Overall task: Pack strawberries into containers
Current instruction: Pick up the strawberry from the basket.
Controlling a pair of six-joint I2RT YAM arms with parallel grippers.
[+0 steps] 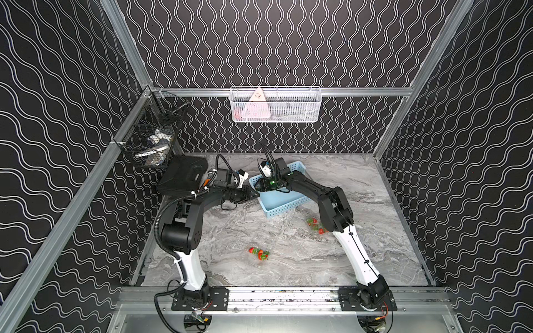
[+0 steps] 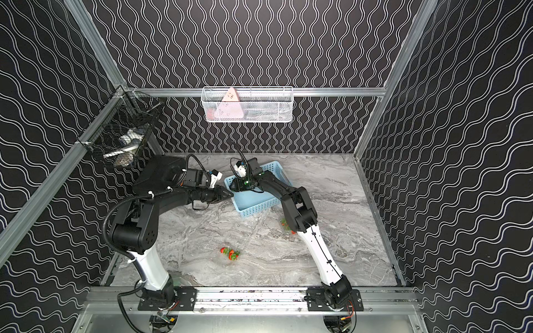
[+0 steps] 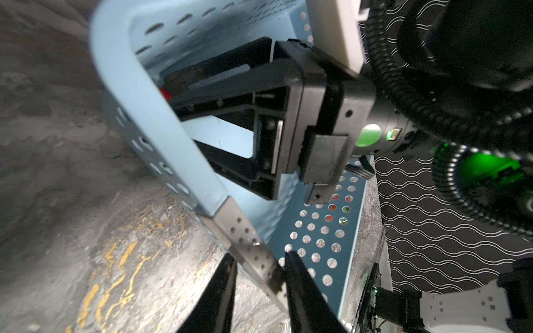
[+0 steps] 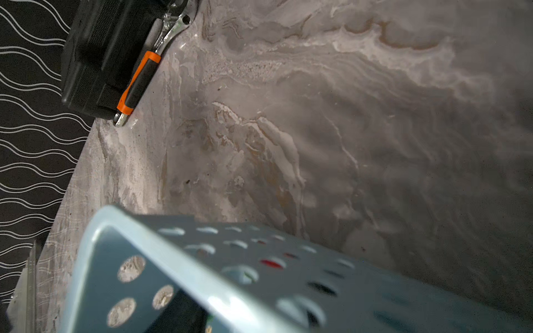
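A blue basket (image 1: pixel 284 206) is near a black case (image 1: pixel 183 176).

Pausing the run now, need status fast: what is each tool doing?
Left tool: shut on the blue basket rim.
Right tool: jaws apart inside basket, tips hidden; cannot tell.

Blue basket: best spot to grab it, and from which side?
Blue basket: pinch the thin perforated wall on the robot's left, near its rim, one finger inside, one outside, coming from that side. The left gripper is shut on it that way.
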